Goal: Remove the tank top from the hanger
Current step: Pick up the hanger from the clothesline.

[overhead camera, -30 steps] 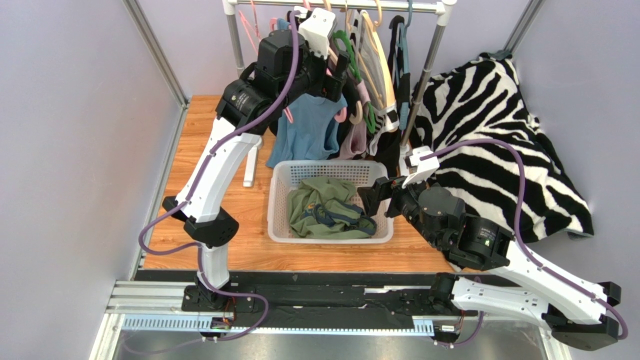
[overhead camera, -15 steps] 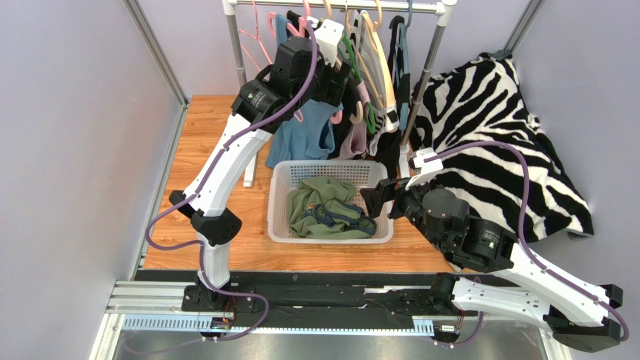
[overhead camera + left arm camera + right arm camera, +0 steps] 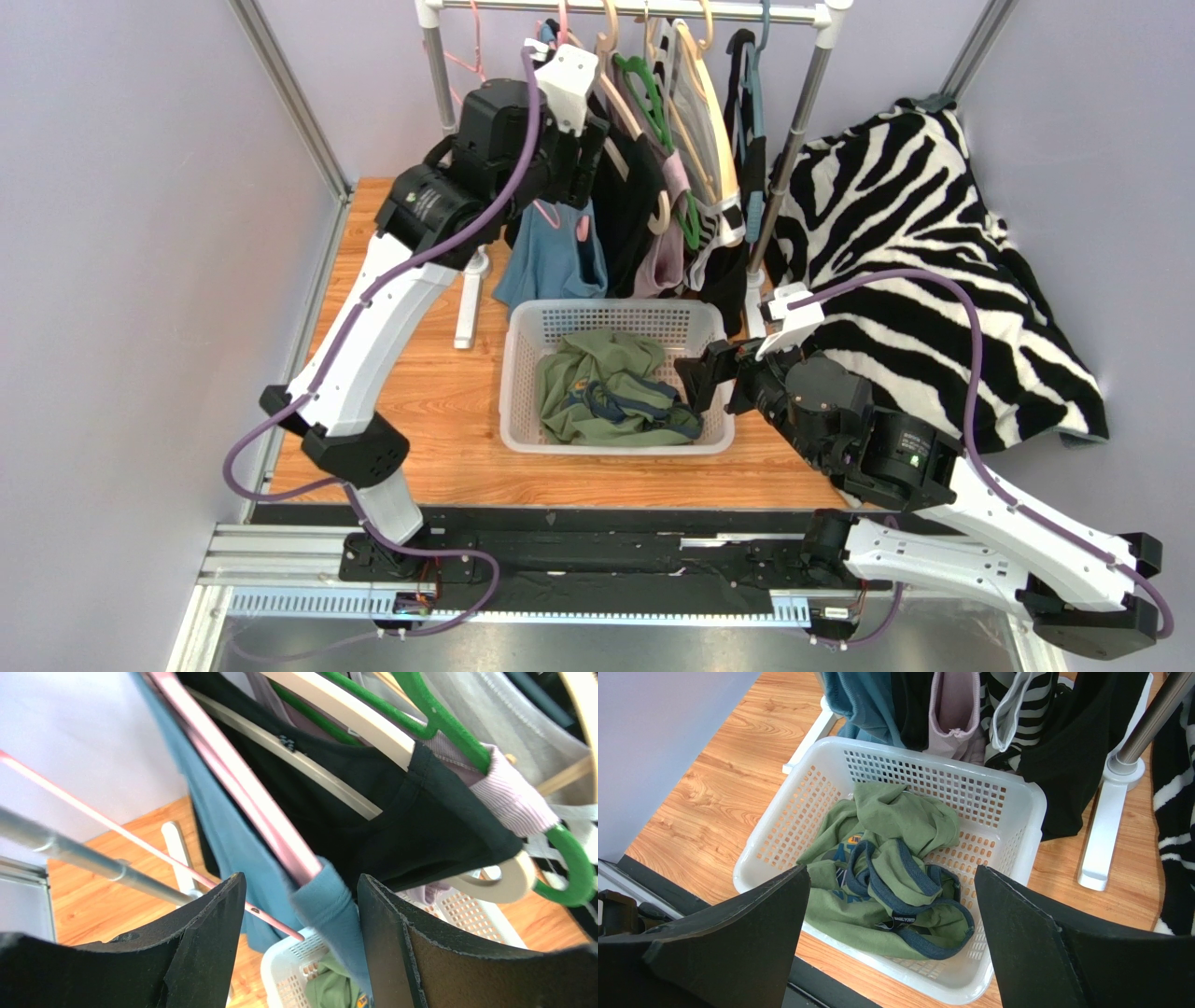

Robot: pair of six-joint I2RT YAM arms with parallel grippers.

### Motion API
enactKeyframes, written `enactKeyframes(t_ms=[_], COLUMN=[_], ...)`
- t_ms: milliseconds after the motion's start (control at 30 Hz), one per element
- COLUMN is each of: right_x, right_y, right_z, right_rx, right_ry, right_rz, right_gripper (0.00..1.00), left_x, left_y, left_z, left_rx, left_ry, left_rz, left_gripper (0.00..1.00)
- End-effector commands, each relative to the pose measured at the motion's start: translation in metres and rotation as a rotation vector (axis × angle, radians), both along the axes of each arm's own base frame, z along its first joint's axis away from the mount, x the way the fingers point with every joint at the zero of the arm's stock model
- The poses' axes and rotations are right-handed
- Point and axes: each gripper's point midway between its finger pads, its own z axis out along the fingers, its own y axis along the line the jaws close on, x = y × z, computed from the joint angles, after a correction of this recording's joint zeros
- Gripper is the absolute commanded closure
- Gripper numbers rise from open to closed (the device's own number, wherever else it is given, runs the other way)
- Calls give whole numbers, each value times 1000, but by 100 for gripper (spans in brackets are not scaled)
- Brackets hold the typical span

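Two arms, two separate risks. Right fingers (image 3: 724, 945) hang spread wide above the white basket (image 3: 1025, 796) on the counter (image 3: 717, 763), gripping nothing. A green shirt (image 3: 892, 861) lies bunched inside. Low risk here, unless that arm drops and bumps the rim.

Farther back, left fingers (image 3: 196, 952) stand apart, straddling the shoulder strap of the blue tank top (image 3: 319, 896). The top hangs on the pink hanger (image 3: 242, 784) at the left end of the rail (image 3: 631, 11), and the hanger's arm tip sits in the same gap.

Main risk: a pinch catches hanger and strap together, so a pull drags the whole hanger along or off the rail instead of sliding the fabric free. The thin strap could also slip out of a shallow pinch. The black top (image 3: 393, 812) hangs just beside it, so a sloppy grab may take that too or knock the green hanger (image 3: 449, 721). The other strap is hidden, probably on the hanger, and could snag.
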Motion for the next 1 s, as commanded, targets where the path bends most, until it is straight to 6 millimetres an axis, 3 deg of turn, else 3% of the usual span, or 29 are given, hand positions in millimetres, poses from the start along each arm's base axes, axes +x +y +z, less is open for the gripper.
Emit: enactKeyframes(t_ms=[0,200,333,400,433,500,567,667,800,967], right_x=[1,2,1,1,2,0,1,1,3,2], right_y=[1,0,3,4,5,7,10,15,17,15], right_z=[12,13,13,12,11,9,6,5,6,7], right_rx=[34,27,27,30,28,28,24,22,18,30], right_ry=[-25,-32,-30,-25,-25,-19,-9,-3,-2,-2], right_rz=[-1,-4,4,4,6,18,21,30,28,24], right_gripper=[7,7,7,7,7,7,7,7,8,8], left_x=[-16,-20,-17,-16,-18,-17,-26,-32,-23,-6], left_y=[21,31,22,14,12,3,-1,-10,-30,-38], left_z=[21,11,15,24,38,49,80,97,76,48], left_rx=[-8,14,-10,-52,-85,-124,-199,-247,-227,-181], left_ry=[-50,-33,-32,-34,-60,-73,-131,-162,-112,-62], left_rz=[13,28,7,-16,-26,-59,-95,-140,-171,-139], left_gripper=[32,32,30,30,30,29,28,27,27,27])
